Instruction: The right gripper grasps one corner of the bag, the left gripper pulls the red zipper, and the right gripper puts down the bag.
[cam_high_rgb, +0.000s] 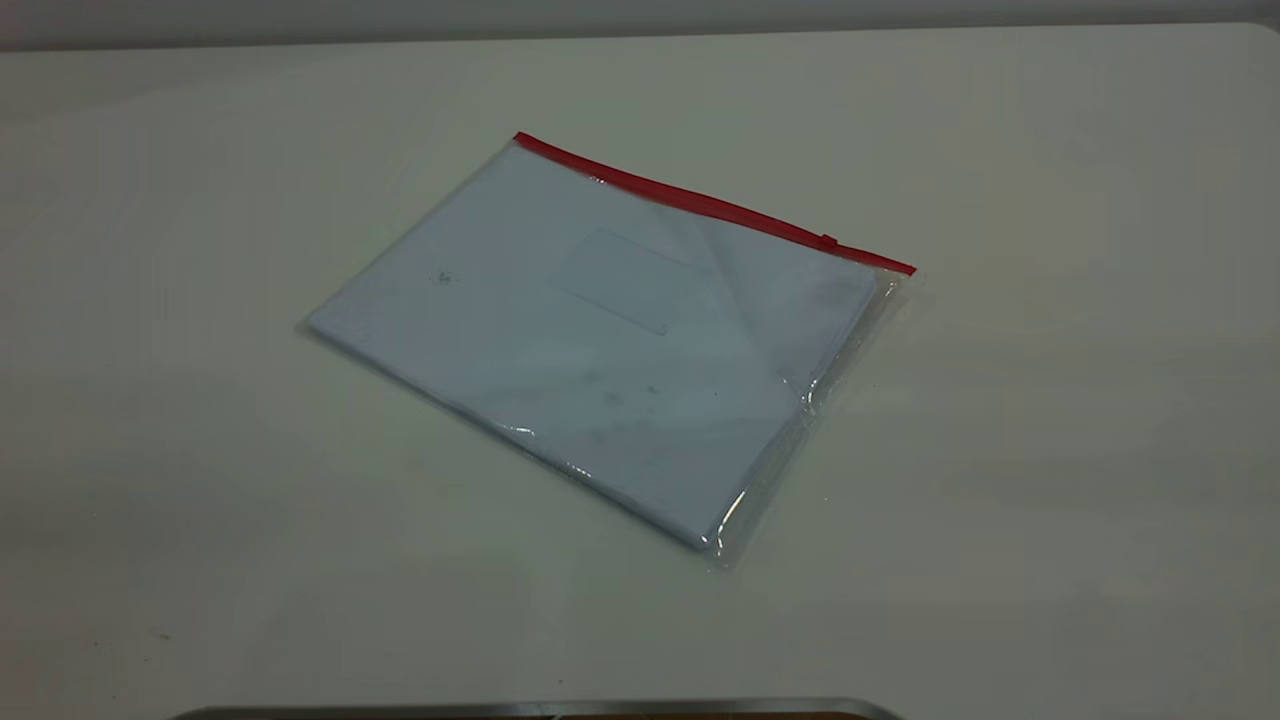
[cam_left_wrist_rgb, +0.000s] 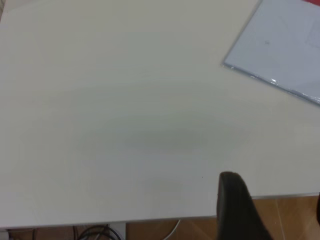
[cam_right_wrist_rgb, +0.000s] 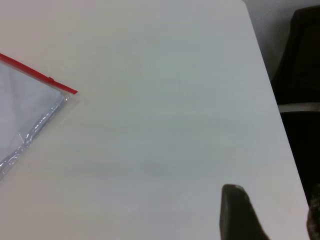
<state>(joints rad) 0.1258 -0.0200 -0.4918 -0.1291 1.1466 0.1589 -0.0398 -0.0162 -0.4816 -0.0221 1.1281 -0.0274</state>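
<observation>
The bag (cam_high_rgb: 600, 330), a clear flat pouch with white sheets inside, lies flat on the white table, turned at an angle. The red zipper (cam_high_rgb: 710, 205) runs along its far long edge, with the small slider tab (cam_high_rgb: 828, 241) near the right end. Neither arm shows in the exterior view. The left gripper (cam_left_wrist_rgb: 274, 189) is open and empty over the table's edge, well away from the bag's corner (cam_left_wrist_rgb: 280, 50). The right gripper (cam_right_wrist_rgb: 274, 196) is open and empty near the table's side edge, apart from the bag's zipper corner (cam_right_wrist_rgb: 20, 115) and slider (cam_right_wrist_rgb: 51, 79).
A metal-edged strip (cam_high_rgb: 540, 708) lies at the table's front edge. In the left wrist view, wooden floor (cam_left_wrist_rgb: 290, 210) and cables (cam_left_wrist_rgb: 95, 232) show beyond the table edge. A dark object (cam_right_wrist_rgb: 300, 75) stands beside the table in the right wrist view.
</observation>
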